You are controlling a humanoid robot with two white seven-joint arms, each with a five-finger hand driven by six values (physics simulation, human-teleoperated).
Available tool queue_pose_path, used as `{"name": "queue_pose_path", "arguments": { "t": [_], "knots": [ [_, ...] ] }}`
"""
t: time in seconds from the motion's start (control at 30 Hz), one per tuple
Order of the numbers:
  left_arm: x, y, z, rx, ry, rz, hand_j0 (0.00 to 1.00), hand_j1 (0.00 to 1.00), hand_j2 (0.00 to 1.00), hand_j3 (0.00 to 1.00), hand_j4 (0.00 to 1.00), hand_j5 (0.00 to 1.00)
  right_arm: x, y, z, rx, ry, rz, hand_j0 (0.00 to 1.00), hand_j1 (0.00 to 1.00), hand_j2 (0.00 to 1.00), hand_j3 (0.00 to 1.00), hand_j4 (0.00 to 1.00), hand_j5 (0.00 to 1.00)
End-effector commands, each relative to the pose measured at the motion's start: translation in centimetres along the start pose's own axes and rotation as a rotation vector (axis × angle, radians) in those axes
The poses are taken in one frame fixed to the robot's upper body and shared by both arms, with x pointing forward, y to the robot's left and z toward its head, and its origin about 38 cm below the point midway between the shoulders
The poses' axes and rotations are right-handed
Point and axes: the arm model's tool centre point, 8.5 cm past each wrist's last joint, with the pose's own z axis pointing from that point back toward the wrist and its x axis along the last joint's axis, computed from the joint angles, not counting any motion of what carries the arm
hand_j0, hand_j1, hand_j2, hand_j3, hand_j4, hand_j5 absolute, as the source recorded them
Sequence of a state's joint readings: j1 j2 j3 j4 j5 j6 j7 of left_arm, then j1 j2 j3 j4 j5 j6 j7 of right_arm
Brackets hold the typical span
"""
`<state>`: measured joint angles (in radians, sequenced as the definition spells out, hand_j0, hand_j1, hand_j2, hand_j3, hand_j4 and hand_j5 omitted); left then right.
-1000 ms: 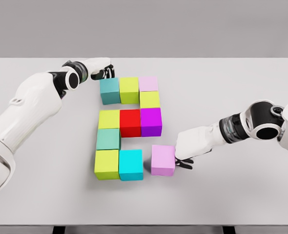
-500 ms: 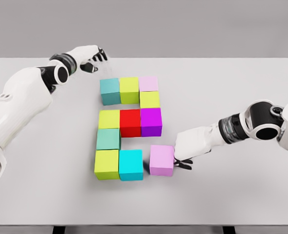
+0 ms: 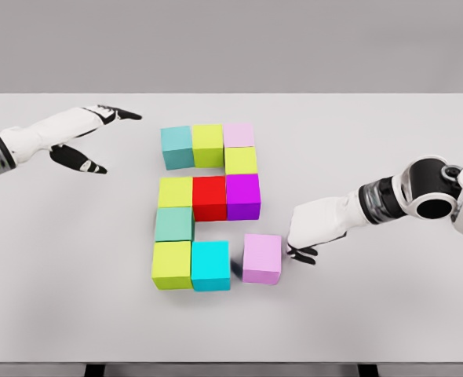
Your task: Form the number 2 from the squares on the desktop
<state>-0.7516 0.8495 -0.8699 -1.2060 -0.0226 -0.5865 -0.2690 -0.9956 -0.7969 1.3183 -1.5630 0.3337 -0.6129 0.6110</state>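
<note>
While ten cubes already sit in the shape of a 2 on the table (image 3: 388,314), the last one, the pink cube (image 3: 262,258) at the bottom right, is not quite home: a thin gap shows between it and the cyan cube (image 3: 210,265), and it looks turned a little out of line with the bottom row. The step in hand, by this reading, is closing the bottom stroke.

The right hand (image 3: 310,229) is just beside the pink cube's right face, apart from it or barely touching; its fingers are mostly hidden under the palm, so whether they are curled or spread cannot be told. The left hand (image 3: 81,141) hovers well left of the teal cube (image 3: 176,147), fingers spread, holding nothing.

The next move probably calls for a short, square push leftward on the pink cube until it meets the cyan one, without jolting the row.

Compared with a second ago, the left hand has drawn away from the teal cube and opened out. The right hand has lifted slightly off the pink cube, which sits in about the same spot.
</note>
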Motion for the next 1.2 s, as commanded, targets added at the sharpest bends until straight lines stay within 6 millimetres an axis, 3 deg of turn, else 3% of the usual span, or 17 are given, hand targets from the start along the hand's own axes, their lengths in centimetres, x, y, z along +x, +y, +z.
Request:
{"name": "queue_pose_path", "arguments": {
  "t": [0.0,1.17],
  "knots": [
    [-0.8,-0.3,0.9,-0.050,0.016,-0.010,1.00,1.00,1.00,1.00,1.00,1.00,-0.2,0.1,0.0,-0.001,0.005,-0.010,0.18,0.18,0.18,0.18,0.18,0.18],
    [-1.2,-0.1,0.8,-0.047,0.028,-0.013,1.00,1.00,1.00,1.00,1.00,1.00,0.4,-1.6,-1.1,-0.019,-0.025,0.028,0.18,0.18,0.18,0.18,0.18,0.18]
  ]
}}
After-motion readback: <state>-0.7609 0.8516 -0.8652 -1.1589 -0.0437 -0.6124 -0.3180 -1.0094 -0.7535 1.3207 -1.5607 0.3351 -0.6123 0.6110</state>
